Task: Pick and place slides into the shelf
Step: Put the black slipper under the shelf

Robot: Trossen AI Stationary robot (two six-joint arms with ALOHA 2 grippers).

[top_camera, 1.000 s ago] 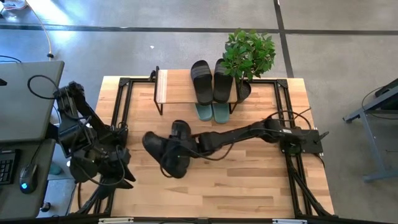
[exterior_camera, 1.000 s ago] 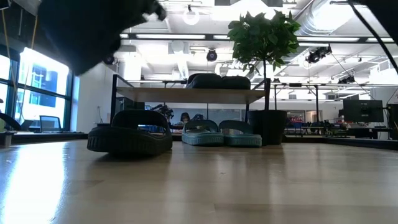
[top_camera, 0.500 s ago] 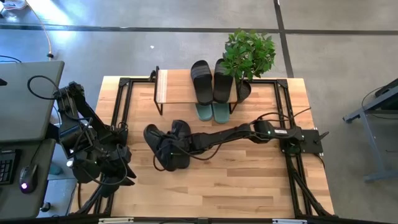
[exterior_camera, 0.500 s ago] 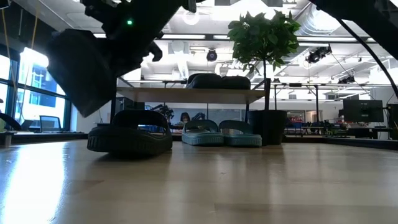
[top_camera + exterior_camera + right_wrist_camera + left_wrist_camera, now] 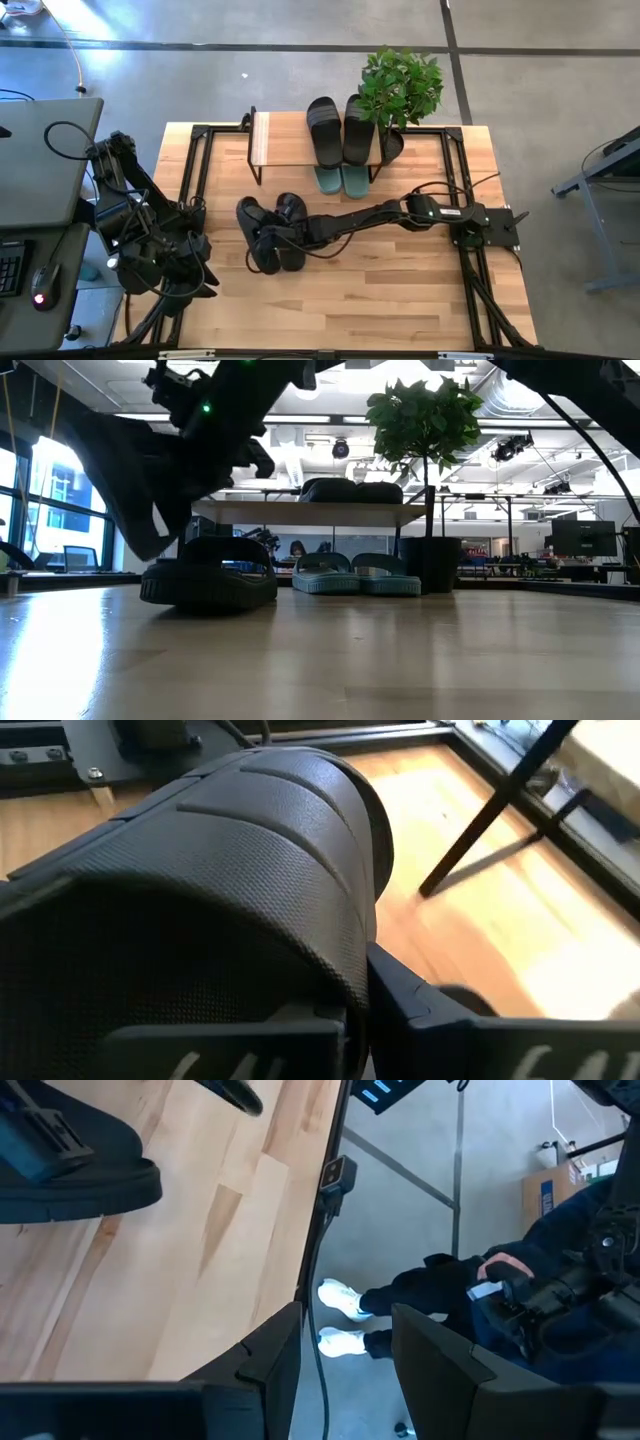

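My right gripper [image 5: 272, 238] is shut on a black slide [image 5: 252, 225] and holds it above the table's middle, beside a second black slide [image 5: 292, 225] that lies sole-down on the table [image 5: 210, 582]. The shelf [image 5: 285, 138] stands at the far edge. A black pair [image 5: 340, 130] rests on its plank, and a green pair [image 5: 340, 181] sits on the table under it. My left gripper [image 5: 345, 1370] stands open over the near left corner with nothing between its fingers. My right gripper comes at the black slide from the table's right, slanting down. The slide's ribbed strap [image 5: 250, 850] fills the right wrist view and hides the place of contact; both fingers show at the bottom of the view. The slide [image 5: 130, 480] hangs steeply tilted, clear of the table.
A potted plant [image 5: 400, 85] stands at the shelf's right end. The plank's left part [image 5: 275, 140] is bare. Black frame rails [image 5: 195, 160] run along the table's edges. A person's legs and white shoes [image 5: 345, 1320] show on the floor beyond the table's edge.
My right gripper has sunk and gone a little toward the far edge, rolling as it went. The held slide has come down from well above the table, turned more onto its edge, and now hangs close beside the slide that lies on the table.
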